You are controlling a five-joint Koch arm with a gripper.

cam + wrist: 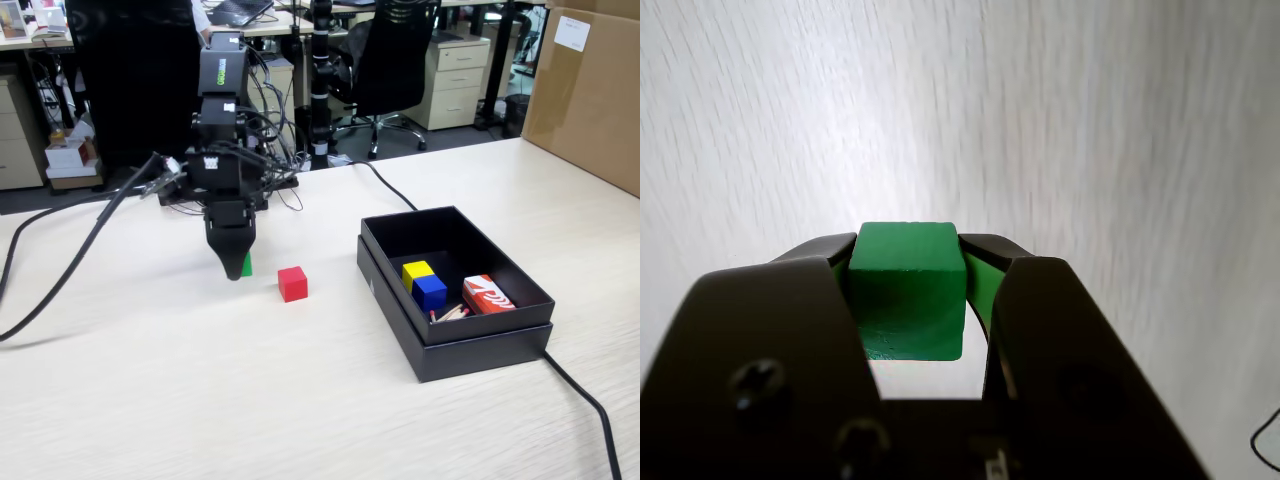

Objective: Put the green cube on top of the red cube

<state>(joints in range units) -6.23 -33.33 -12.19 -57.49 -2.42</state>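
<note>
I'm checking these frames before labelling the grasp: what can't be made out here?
- Green cube, fixed view: mostly hidden behind the claw; only a sliver shows.
- Whether the cube has left the table: neither view settles it.
- Red cube: outside the wrist view.
- Items beside the printed box in the black tray: too small to identify.
- Wrist view: the surrounding table is blurred.

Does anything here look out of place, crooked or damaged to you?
Nothing stands out. The gripper squarely clamps the green cube, the red cube sits upright on the table, and the black box looks intact.
</note>
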